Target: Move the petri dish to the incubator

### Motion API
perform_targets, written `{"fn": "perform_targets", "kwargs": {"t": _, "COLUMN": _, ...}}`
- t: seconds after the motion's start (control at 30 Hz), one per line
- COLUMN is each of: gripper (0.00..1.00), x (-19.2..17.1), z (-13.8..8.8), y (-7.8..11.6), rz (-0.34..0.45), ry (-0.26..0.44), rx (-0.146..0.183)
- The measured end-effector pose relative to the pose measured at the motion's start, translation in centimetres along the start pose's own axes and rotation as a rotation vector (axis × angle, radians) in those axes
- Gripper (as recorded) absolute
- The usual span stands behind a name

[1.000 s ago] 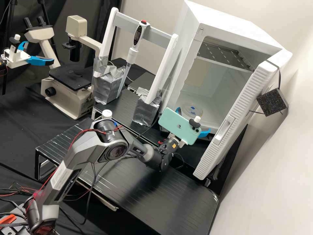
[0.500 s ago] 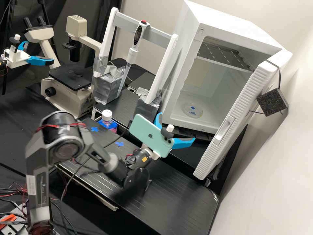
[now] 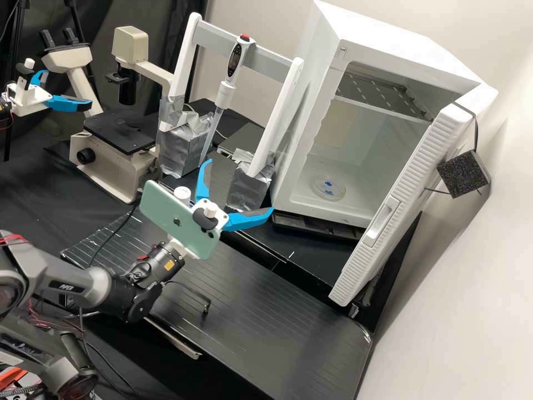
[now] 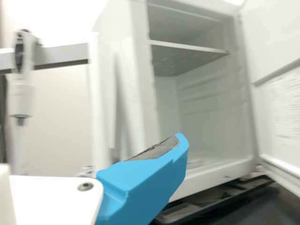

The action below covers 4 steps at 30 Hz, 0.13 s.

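Spreading its blue fingers (image 3: 250,219) wide apart, the pincer (image 3: 241,185) hangs above the black, ribbed surface (image 3: 277,333), with open space between its tips. Right behind it sits a pale green phone (image 3: 180,219), fixed to the wrist and tilted, and behind that comes the dark grey arm (image 3: 100,289). A white cap (image 3: 182,193) shows between the phone and one finger. Just past the pincer stands a white frame (image 3: 266,60), its feet wrapped in silver tape (image 3: 250,189); an upright pipette (image 3: 225,94) with a red button is on its crossbar, leaning slightly. Farther on, to the right of the pincer, is the white incubator (image 3: 383,30), its door (image 3: 383,222) swung open. The petri dish (image 3: 327,188) lies flat on the incubator's floor, well apart from the pincer, with blue marks on it. Above the dish runs a slotted shelf (image 3: 380,91). Beyond the door, still more to the pincer's right, a dark square block (image 3: 463,173) hangs by a cord. Away to the pincer's left and farther back stands the cream microscope (image 3: 111,175), with a flat black stage (image 3: 119,132).
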Motion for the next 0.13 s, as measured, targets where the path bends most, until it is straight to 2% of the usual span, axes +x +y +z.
{"fn": "perform_targets", "kwargs": {"t": 0.13, "gripper": 1.00, "x": -0.99, "z": -0.87, "y": -1.00, "rz": -0.023, "ry": 0.030, "rx": -0.005}}
